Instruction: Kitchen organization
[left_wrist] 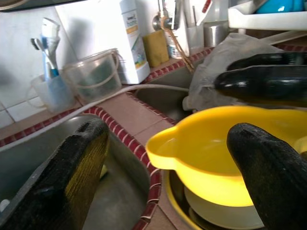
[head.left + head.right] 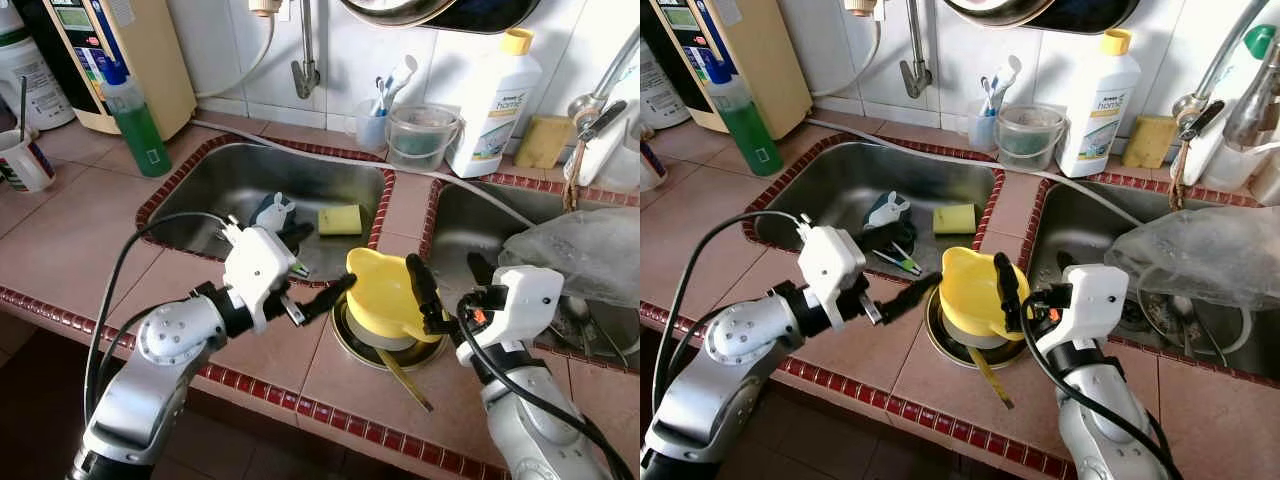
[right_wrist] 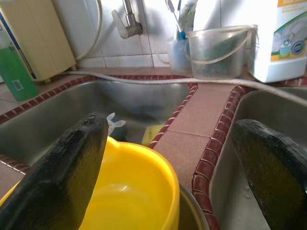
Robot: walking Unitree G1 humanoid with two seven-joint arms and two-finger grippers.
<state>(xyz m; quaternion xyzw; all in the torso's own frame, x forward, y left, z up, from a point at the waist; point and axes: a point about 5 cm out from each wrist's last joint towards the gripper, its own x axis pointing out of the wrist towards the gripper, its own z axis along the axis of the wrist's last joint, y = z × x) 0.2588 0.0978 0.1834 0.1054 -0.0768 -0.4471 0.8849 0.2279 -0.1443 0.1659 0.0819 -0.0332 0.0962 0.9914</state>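
A yellow plastic bowl (image 2: 383,297) with two side lugs sits on a stack of dishes in a round metal pan (image 2: 352,344) on the tiled counter between two sinks. My left gripper (image 2: 325,258) is open at the bowl's left side, one finger (image 2: 331,295) reaching almost to its rim and the other over the left sink (image 2: 200,190). My right gripper (image 2: 445,265) is open at the bowl's right side; one black finger (image 2: 421,291) lies against the rim and the other stands outside it. The right wrist view shows the bowl's rim (image 3: 158,182) between the fingers.
A yellow sponge (image 2: 340,220) and small items lie in the left sink. A grey plastic bag (image 2: 580,250) covers part of the right sink. Along the back wall stand a green soap bottle (image 2: 135,115), a clear tub (image 2: 422,135), a white detergent bottle (image 2: 495,100) and a mug (image 2: 22,160).
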